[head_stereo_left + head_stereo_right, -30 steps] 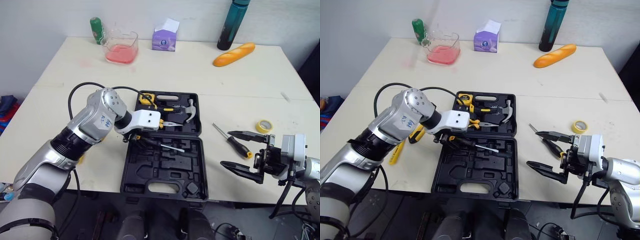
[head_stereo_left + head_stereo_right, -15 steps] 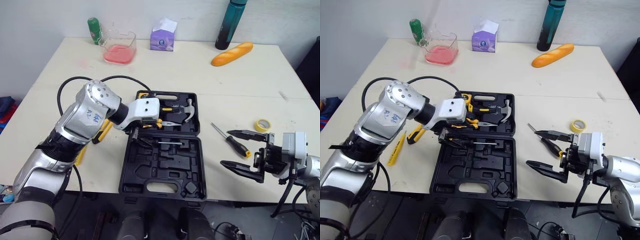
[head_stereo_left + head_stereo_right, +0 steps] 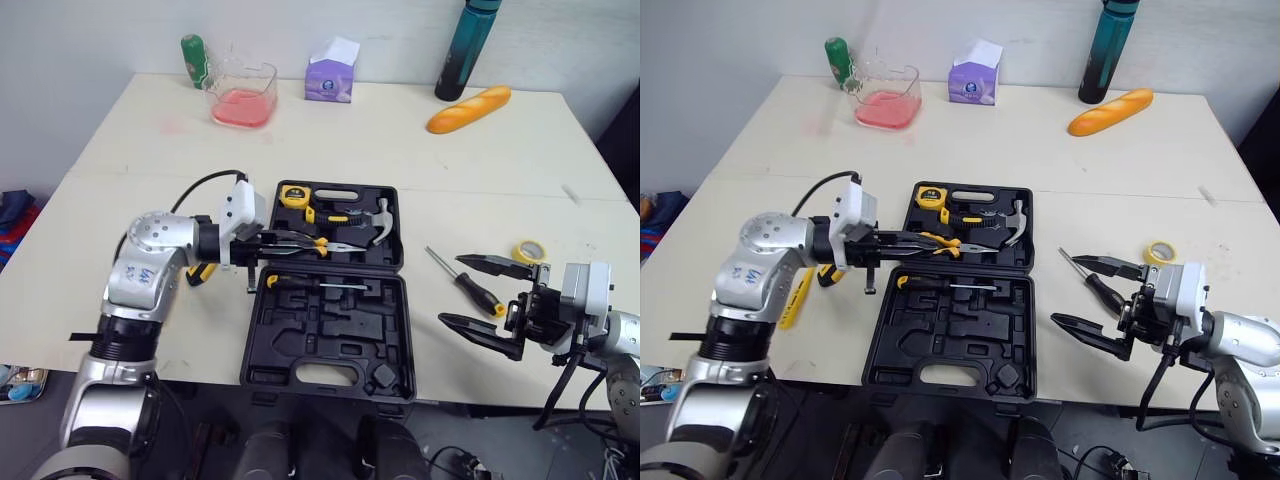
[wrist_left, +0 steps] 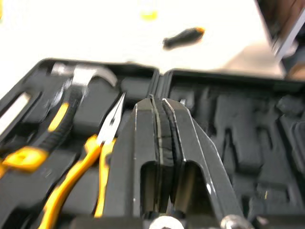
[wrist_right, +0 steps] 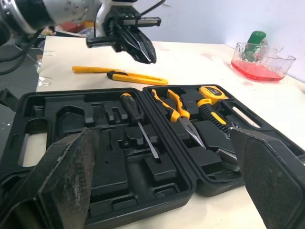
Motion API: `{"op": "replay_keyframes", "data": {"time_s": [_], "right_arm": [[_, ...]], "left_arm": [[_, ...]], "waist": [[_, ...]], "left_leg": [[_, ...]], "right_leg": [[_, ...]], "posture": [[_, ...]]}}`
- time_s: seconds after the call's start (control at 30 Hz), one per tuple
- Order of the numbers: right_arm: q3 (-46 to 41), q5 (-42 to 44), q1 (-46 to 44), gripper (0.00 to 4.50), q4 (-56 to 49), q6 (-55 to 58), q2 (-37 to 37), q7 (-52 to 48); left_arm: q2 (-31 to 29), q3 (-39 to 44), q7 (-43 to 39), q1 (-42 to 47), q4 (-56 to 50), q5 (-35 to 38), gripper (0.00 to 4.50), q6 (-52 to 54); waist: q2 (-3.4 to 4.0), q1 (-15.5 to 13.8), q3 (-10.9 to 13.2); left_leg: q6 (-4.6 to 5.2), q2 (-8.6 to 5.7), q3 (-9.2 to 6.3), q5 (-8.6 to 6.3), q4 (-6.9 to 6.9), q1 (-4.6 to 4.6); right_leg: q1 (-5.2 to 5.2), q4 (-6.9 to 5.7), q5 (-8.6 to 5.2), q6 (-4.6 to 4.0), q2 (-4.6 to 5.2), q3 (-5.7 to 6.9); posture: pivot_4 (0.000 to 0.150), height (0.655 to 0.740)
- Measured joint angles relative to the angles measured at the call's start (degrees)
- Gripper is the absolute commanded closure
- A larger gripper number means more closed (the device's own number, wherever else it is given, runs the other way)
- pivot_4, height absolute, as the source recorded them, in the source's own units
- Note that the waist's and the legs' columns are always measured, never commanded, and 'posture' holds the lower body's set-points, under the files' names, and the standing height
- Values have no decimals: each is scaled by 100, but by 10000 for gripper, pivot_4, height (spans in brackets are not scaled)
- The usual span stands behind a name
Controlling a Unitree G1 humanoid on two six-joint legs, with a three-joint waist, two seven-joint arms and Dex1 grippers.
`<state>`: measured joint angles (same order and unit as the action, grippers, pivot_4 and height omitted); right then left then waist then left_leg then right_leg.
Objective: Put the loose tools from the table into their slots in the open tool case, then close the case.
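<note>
Left eye view, right of centre: screwdriver (image 3: 466, 283) on desk (image 3: 450, 180) beside open tool case (image 3: 330, 345), shaft upper left, handle lower right, just before right tool (image 3: 451, 291), spread wide. Farther off, left tool (image 3: 287, 239) pinched together, empty.

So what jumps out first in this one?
The open black plastic tool case sits at the near edge of the cream table, partly filled. The left gripper hangs shut over the case's left side, while the right gripper gapes open near a loose black-and-orange screwdriver right of the case.
</note>
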<state>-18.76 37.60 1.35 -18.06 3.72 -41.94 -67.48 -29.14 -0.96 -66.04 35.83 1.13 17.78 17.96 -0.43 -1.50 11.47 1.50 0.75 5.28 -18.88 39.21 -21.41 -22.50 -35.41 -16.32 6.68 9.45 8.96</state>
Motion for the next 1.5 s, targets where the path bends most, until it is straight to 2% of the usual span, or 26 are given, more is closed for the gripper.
{"op": "replay_keyframes", "data": {"time_s": [0.33,0.93,1.2,1.33,1.5], "right_arm": [[41,-78,11,0,42,-97,130,83],[114,-178,10,0,24,-98,180,264],[122,-198,104,0,24,-119,195,219],[136,-202,151,0,24,-125,195,179],[145,-216,166,0,24,-138,195,131]], "left_arm": [[235,-673,378,-338,626,-480,43937,-434],[147,-971,470,-346,884,-781,43937,-618],[80,-1236,666,-230,760,-928,43937,-2],[-20,-1310,695,-264,653,-958,43937,126],[-23,-1362,749,-306,618,-985,43937,153]], "waist": [[0,9,0],[1,9,-2],[6,7,-45],[16,12,-58],[44,10,-99]], "left_leg": [[0,0,2,-1,-2,5],[1,2,2,-1,-2,14],[3,6,-3,-8,-2,51],[3,16,-1,-35,-14,107],[7,16,3,-44,-14,109]], "right_leg": [[2,0,0,0,-1,-1],[10,0,0,0,0,-2],[48,5,0,0,0,0],[103,51,-2,-3,-2,-1],[104,53,-2,-3,-1,-3]], "posture": [[1500,7400],[1500,7400],[1500,7400],[1500,7400],[1500,7400]]}}
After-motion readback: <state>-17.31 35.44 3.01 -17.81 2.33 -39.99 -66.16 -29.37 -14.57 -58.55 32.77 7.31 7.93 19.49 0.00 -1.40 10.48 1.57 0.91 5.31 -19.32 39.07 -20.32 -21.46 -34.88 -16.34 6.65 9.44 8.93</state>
